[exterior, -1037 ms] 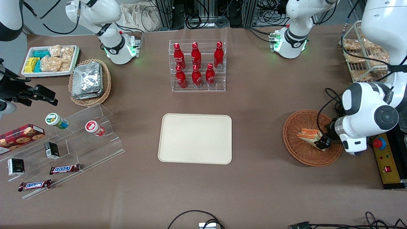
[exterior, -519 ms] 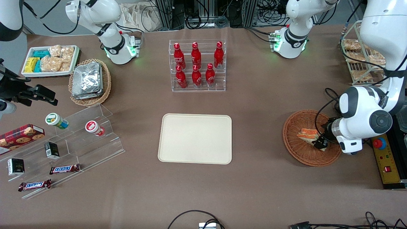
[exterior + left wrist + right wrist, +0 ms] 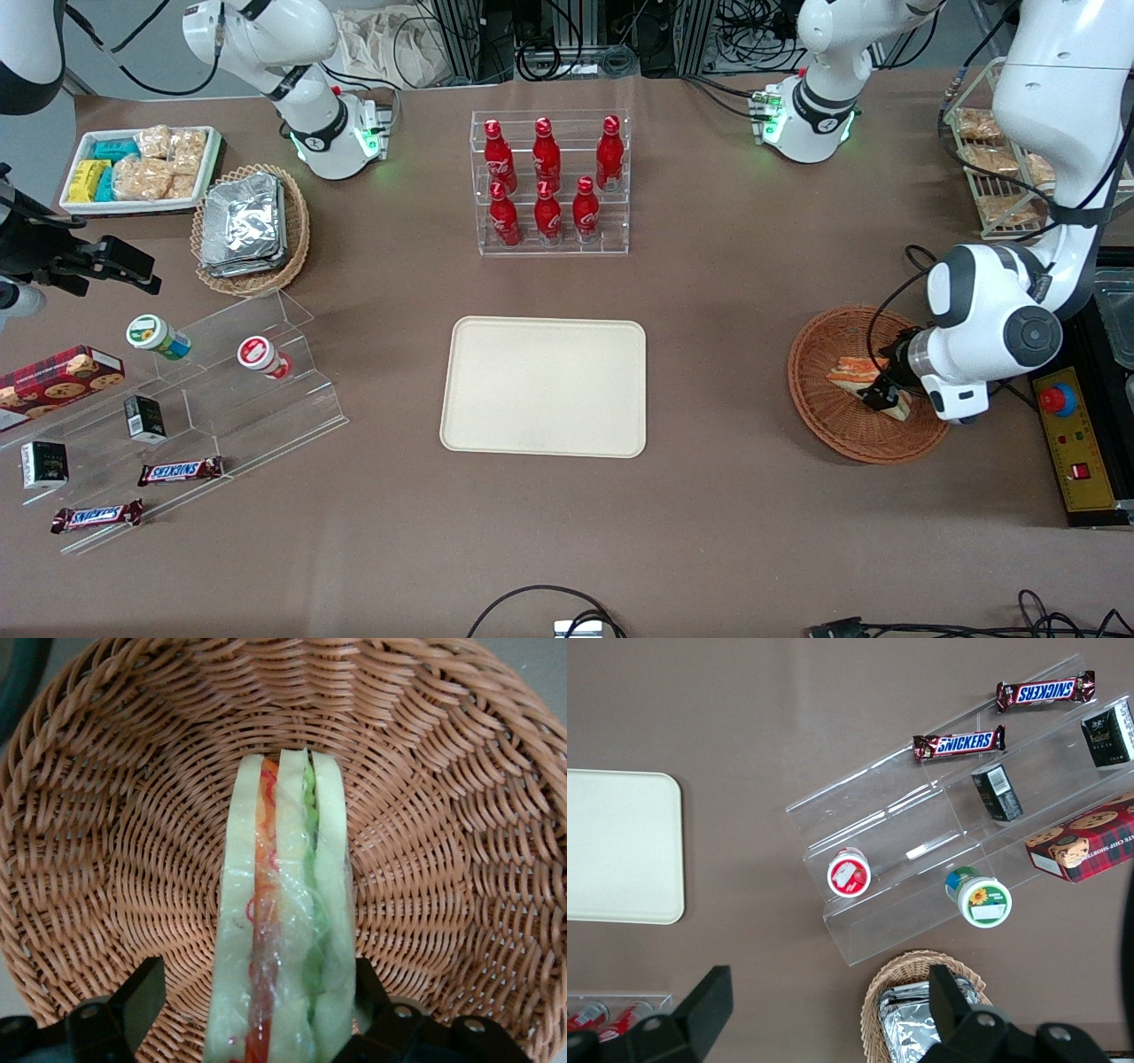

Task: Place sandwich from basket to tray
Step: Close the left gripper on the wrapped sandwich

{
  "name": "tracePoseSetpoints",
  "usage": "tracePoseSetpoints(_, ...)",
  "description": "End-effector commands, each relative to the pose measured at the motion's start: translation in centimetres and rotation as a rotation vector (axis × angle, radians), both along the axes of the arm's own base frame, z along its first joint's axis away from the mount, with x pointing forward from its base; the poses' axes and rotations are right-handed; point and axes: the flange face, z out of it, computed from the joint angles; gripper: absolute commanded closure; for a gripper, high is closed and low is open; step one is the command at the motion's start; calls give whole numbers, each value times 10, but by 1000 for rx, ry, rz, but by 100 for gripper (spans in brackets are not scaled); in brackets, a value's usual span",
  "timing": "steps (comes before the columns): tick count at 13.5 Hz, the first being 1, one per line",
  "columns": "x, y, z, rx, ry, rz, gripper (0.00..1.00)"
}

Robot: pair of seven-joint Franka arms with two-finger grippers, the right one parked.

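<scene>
The sandwich (image 3: 852, 370), a pale wedge with orange and green filling, lies in the round reddish-brown wicker basket (image 3: 824, 416) toward the working arm's end of the table. My left gripper (image 3: 881, 394) is down in the basket, open, its two fingers on either side of the sandwich's wide end. In the left wrist view the sandwich (image 3: 283, 930) stands between the fingers on the basket's weave (image 3: 115, 842); one finger (image 3: 133, 1005) is a gap away from the bread, the other touches or nearly touches it. The cream tray (image 3: 543, 386) lies bare at the table's middle.
A clear rack of red bottles (image 3: 549, 182) stands farther from the front camera than the tray. A wire rack of bagged snacks (image 3: 992, 159) and a yellow control box (image 3: 1076, 443) flank the basket. Clear stepped shelves with snacks (image 3: 204, 399) lie toward the parked arm's end.
The working arm's wrist and gripper have shifted a little toward the tray, along the sandwich. The sandwich has hardly moved in the basket.
</scene>
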Motion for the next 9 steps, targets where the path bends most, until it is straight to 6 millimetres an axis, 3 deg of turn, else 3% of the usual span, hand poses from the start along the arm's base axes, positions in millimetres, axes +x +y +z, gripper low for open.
tracePoseSetpoints(1, 6, 1, 11, 26, -20, -2, 100)
tracePoseSetpoints(3, 9, 1, 20, 34, 10, -15, 100)
tracePoseSetpoints(6, 20, -1, 55, 62, 55, -40, 100)
tracePoseSetpoints(9, 34, -34, 101, 83, 84, -94, 100)
